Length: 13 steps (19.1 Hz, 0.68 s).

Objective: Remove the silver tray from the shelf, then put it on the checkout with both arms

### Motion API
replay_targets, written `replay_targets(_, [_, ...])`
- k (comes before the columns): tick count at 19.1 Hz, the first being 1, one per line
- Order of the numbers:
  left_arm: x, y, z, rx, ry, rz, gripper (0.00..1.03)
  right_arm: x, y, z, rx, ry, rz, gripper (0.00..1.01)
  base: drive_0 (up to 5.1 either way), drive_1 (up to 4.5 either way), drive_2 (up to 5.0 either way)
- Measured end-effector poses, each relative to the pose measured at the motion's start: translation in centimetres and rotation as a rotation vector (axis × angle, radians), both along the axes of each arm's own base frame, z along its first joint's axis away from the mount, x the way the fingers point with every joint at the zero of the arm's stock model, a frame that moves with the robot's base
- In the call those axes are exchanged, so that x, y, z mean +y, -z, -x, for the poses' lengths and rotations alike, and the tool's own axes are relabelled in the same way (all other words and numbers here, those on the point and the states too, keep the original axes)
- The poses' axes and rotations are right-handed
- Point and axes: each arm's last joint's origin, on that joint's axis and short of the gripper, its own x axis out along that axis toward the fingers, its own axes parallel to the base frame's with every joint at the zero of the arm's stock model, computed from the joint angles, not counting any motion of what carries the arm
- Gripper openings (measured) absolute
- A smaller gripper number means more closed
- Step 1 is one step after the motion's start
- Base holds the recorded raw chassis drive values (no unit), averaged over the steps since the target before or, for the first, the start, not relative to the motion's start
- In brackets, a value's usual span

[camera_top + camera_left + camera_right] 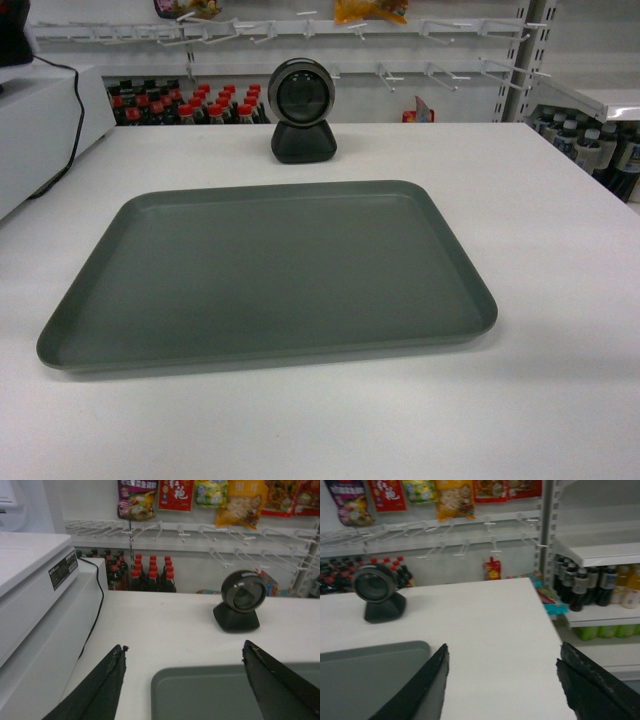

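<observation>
Evidently the silver tray (265,275) is already lying flat on the checkout (560,250), in front of the black scanner camera (302,110) and well apart from it, so the step in hand is, by my judgement, the release and retreat. Only a bit of the left arm is showing in the head view. In the left wrist view the left gripper (184,677) is standing wide apart, holding nothing, with the tray's far left corner (165,677) lying between and below its fingers (107,680). In the right wrist view the right gripper (502,680) is likewise spread and empty, its inner finger (432,680) overlapping the tray's far right corner (415,652), though whether it is touching the rim I cannot tell. To finish well, both arms ought to be drawing back together, lifting clear of the low rim first so that no finger is dragging the tray or tipping it. The white box with the black cable (97,587) at the left is calling for care on that side.
</observation>
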Motion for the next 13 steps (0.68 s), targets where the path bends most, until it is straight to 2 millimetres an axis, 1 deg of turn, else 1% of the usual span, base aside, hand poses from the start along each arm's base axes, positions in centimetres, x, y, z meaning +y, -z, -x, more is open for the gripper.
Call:
replay_targets(1, [0.6,0.8,1.5,0.0,0.04,-0.029,0.62,-1.2,0.3,1.7,-0.002,0.039,0.049,0.58,0.0,0.0,0.0])
replay_targets(2, [0.9,1.3,2.5,-0.004,0.053,-0.041,0.51,-1.7,0.4,2.9,-0.019,0.05,0.068,0.47,0.0,0.0,0.0])
replay_targets(3, [1.2,1.9,3.6,-0.002,0.062,-0.051,0.4,-1.9,0.7,3.8,-0.03,0.041,0.079,0.36,0.0,0.0,0.0])
replay_targets(5, [1.9,3.3,5.5,0.017,0.058,-0.056,0.18,-2.3,2.0,5.5,-0.009,0.03,0.095,0.14,0.0,0.0,0.0])
replay_targets(6, [2.2,3.6,6.2,0.017,0.05,-0.055,0.09,-2.5,2.4,6.1,-0.005,0.034,0.098,0.05,0.0,0.0,0.0])
replay_targets(7, [2.4,4.0,7.0,0.013,0.049,-0.055,0.02,-2.6,2.7,6.8,-0.008,0.035,0.1,0.02,0.0,0.0,0.0])
replay_targets(9, [2.6,4.5,8.4,0.009,0.066,-0.058,0.02,-3.8,3.1,8.0,-0.016,0.038,0.102,0.02,0.0,0.0,0.0])
replay_targets(11, [3.8,5.2,9.6,0.019,0.043,-0.057,0.02,-3.9,3.7,9.2,-0.005,0.042,0.102,0.02,0.0,0.0,0.0])
replay_targets(12, [3.8,5.4,10.2,0.013,0.049,-0.057,0.02,-3.9,3.9,9.6,-0.005,0.042,0.102,0.02,0.0,0.0,0.0])
replay_targets(13, [3.7,5.7,11.1,0.015,0.06,-0.057,0.02,-3.9,4.1,10.5,-0.015,0.04,0.102,0.02,0.0,0.0,0.0])
